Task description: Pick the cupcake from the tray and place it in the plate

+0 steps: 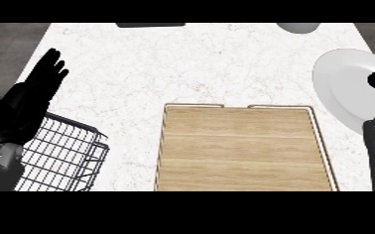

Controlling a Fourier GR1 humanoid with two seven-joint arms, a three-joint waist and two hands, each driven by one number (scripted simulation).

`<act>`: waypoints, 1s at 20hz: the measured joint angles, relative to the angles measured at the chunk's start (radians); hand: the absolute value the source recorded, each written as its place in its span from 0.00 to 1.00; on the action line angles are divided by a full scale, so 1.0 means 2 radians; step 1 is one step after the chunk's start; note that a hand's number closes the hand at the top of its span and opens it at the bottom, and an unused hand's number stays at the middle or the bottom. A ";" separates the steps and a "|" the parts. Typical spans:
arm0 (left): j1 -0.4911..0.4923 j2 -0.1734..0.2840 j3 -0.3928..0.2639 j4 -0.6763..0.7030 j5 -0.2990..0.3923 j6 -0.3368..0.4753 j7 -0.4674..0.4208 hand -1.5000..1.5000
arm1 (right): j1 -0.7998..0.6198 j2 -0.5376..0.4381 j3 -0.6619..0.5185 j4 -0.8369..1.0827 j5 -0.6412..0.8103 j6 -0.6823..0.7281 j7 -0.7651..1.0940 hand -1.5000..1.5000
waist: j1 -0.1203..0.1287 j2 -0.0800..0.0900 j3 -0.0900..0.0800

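Observation:
The wooden tray lies in the lower middle of the counter, and its top shows nothing on it. No cupcake is visible anywhere. The white plate sits at the right edge, partly cut off by the frame. Only slivers of my right hand show at the right border, beside and over the plate's rim; what it holds, if anything, is hidden. My left hand rests open at the far left with fingers pointing up, away from both tray and plate.
A black wire basket stands at the lower left, just under my left hand. A grey rounded object and a dark flat object sit at the counter's far edge. White marble counter stretches behind the tray.

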 measured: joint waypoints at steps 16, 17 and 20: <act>-0.006 0.000 -0.009 0.002 0.005 -0.002 0.002 0.50 | -0.012 -0.023 -0.042 0.116 -0.205 0.015 -0.110 0.00 | 0.006 0.001 0.000; -0.005 0.001 -0.008 0.003 0.006 -0.003 0.003 0.50 | -0.014 -0.024 -0.044 0.112 -0.217 0.008 -0.124 0.00 | 0.006 0.001 0.000; -0.003 0.001 -0.007 0.004 0.009 -0.002 0.003 0.50 | -0.017 -0.023 -0.054 0.101 -0.253 -0.015 -0.167 0.00 | 0.004 0.000 0.000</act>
